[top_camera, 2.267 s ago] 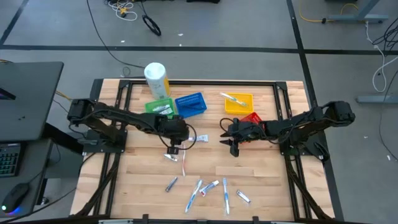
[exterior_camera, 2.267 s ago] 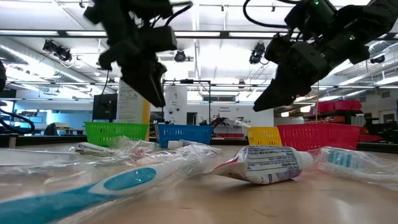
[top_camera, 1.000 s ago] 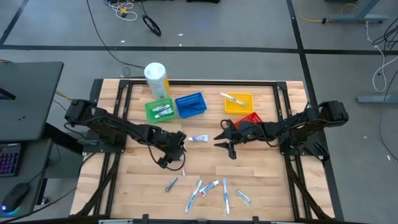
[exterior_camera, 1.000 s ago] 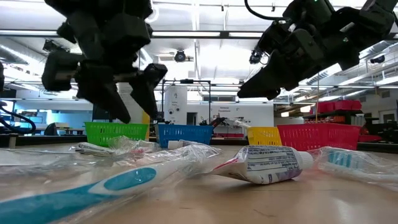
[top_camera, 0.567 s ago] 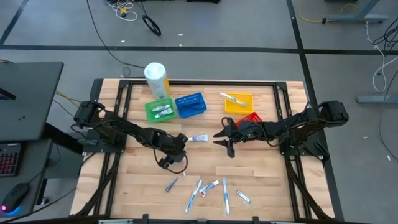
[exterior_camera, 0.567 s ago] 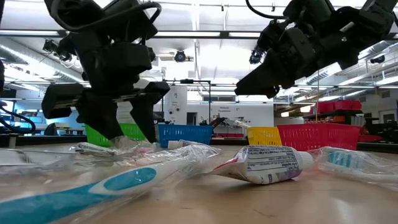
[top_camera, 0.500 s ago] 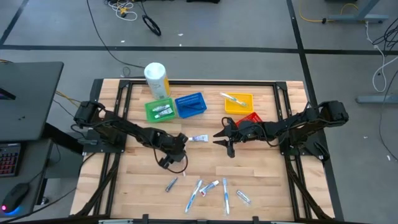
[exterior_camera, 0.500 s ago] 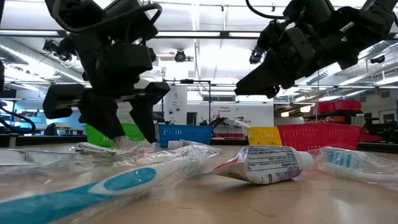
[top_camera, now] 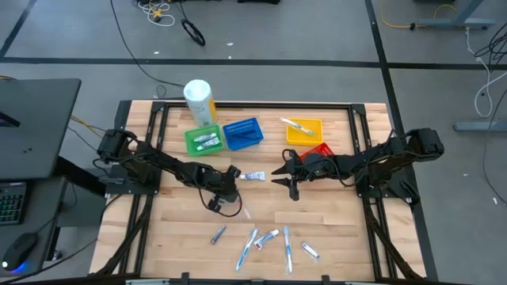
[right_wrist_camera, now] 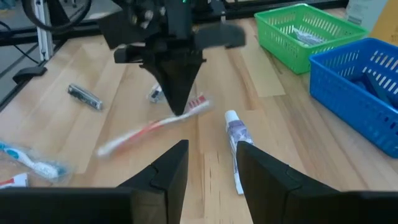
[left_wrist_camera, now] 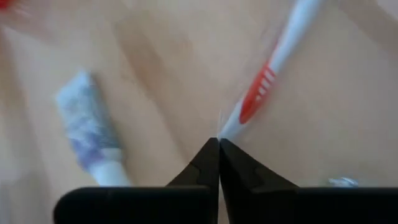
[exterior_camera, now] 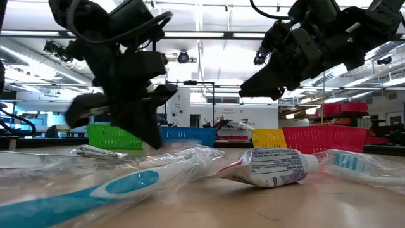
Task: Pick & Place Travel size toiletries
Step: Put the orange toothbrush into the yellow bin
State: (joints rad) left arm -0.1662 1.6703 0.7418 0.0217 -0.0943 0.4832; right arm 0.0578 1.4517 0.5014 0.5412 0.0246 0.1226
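Observation:
A red-and-white toothbrush (left_wrist_camera: 256,93) lies at mid-table, also seen in the right wrist view as the toothbrush (right_wrist_camera: 149,129). My left gripper (left_wrist_camera: 218,142) is shut at one end of it, pointing steeply down; it shows in the high view as the left gripper (top_camera: 230,199). A small white toothpaste tube (top_camera: 253,176) lies flat just beyond. My right gripper (right_wrist_camera: 211,158) hovers open above the table to the right of the tube, holding nothing. Several more wrapped toiletries (top_camera: 268,240) lie along the near edge. My left gripper pinches the toothbrush's white end (left_wrist_camera: 227,127), just below the red part, between its two fingertips. The fingers come slanting down from the table's left, and the brush runs on away from them. Whether the brush is clear of the table, I cannot tell.
Green (top_camera: 202,139), blue (top_camera: 242,133), yellow (top_camera: 305,131) and red (top_camera: 319,150) baskets stand in a row at the far side, a white-and-yellow bottle (top_camera: 200,101) behind the green one. Bare wood lies between the two grippers and the near-edge items.
My left gripper has sunk toward the table at the toothbrush. Its fingers, wide apart before, have shut on the brush's end. My right gripper has risen and turned a little.

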